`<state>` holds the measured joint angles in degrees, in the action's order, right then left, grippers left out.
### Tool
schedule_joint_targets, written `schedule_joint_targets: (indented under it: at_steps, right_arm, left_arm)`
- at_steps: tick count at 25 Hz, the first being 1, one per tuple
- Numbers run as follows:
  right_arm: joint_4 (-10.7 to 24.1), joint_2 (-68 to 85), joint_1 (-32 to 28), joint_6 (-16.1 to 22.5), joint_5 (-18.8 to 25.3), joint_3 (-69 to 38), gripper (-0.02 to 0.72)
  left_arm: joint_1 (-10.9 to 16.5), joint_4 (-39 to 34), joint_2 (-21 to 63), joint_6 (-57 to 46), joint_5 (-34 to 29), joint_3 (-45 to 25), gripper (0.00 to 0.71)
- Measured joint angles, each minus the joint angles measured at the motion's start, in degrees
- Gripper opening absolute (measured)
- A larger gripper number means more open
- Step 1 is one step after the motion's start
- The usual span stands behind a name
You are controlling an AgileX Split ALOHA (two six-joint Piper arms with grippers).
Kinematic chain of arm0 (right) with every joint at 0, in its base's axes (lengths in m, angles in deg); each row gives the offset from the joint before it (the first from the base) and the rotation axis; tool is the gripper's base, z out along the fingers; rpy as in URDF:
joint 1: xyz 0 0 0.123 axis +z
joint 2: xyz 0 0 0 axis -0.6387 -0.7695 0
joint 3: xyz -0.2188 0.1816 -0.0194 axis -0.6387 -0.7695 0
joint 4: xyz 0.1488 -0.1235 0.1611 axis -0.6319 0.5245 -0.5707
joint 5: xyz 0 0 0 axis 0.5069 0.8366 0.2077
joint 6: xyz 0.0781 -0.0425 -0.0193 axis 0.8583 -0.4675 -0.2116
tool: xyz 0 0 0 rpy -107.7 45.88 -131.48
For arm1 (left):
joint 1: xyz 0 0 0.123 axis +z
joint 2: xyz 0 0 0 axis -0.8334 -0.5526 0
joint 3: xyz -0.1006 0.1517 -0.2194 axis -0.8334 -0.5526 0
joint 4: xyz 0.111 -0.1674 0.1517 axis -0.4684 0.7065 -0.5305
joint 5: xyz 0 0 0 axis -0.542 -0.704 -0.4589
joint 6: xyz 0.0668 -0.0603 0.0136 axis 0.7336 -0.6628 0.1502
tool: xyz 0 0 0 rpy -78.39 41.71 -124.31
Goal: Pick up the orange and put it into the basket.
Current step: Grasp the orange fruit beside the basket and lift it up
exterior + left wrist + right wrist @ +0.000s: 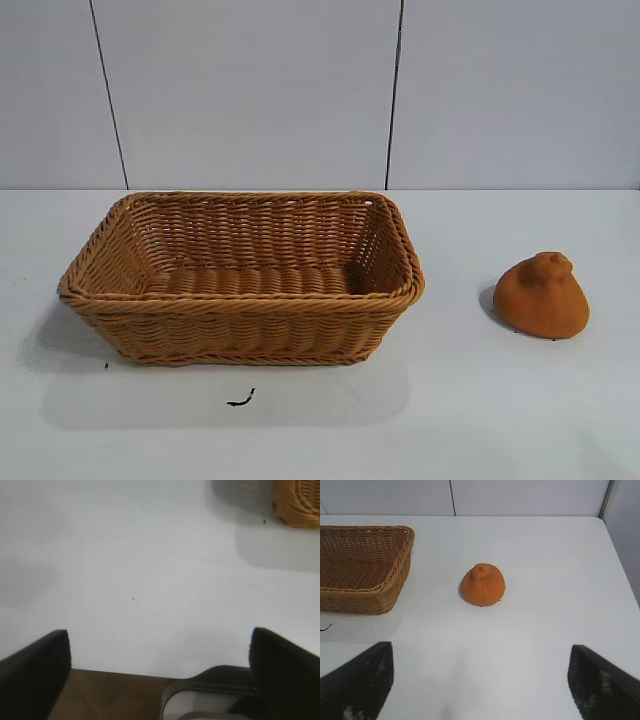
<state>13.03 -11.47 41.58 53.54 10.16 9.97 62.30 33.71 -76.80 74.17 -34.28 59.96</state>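
The orange (541,295), a rough matte lump with a knob on top, rests on the white table to the right of the basket (240,300), well apart from it. The wicker basket holds nothing. In the right wrist view the orange (483,585) lies ahead of my right gripper (481,652), whose dark fingers (365,680) stand wide open over bare table. A corner of the basket (395,575) shows there too. My left gripper (160,637) hangs open with nothing in it at the table's edge, far from the basket corner (297,505). Neither arm appears in the exterior view.
A small black mark (241,400) lies on the table in front of the basket. The table's right edge (622,560) runs well away from the orange's side. A brown floor strip (110,695) shows beyond the table edge under the left gripper.
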Motion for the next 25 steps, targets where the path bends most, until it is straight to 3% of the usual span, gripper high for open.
schedule_joint_targets:
  at_steps: [8,14,19,25]
  right_arm:
    - [0.0,0.0,0.0,0.0,0.0,0.0,0.649]
    - [0.0,0.0,0.0,0.0,0.0,0.0,0.649]
    - [0.0,-0.4,0.0,0.0,-0.8,1.0,0.649]
    - [0.1,-15.5,0.0,0.0,-2.0,6.8,0.649]
  left_arm:
    - [-0.1,0.2,8.4,0.0,0.1,0.0,0.694]
    - [-4.2,0.4,15.6,0.0,0.0,-0.1,0.694]
    - [-4.7,0.8,19.0,0.0,0.0,-0.1,0.694]
    - [-4.7,0.9,19.0,0.0,0.0,-0.1,0.695]
